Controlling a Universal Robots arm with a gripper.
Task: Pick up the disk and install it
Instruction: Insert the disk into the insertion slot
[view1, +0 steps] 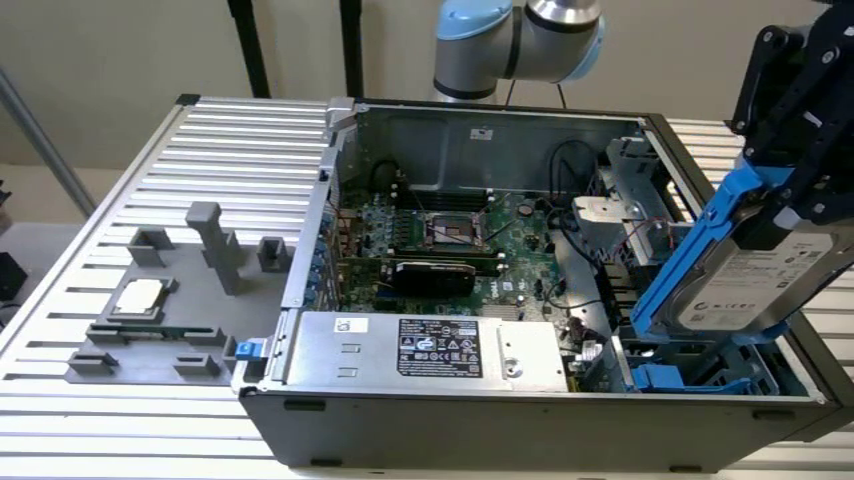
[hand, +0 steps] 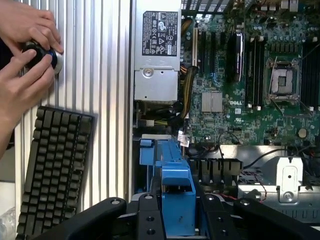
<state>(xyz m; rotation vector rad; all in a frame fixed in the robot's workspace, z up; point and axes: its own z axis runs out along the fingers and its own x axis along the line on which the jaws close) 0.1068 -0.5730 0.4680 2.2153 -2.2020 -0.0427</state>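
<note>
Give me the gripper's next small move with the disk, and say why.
Probably lower the disk a little and keep it at the same angle as it goes down into the blue bay in the corner of the computer case. The gripper is clamped on the disk, which hangs steeply tilted with its lower end close to that bay and is not seated.

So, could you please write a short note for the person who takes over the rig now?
Claw: shut on the disk, holding it tilted above the open computer case, at the exterior view's right.
Done: disk picked up.
Left: disk not yet seated in the blue bay beneath it.
A person's hands hold a knob beside the keyboard.
</note>
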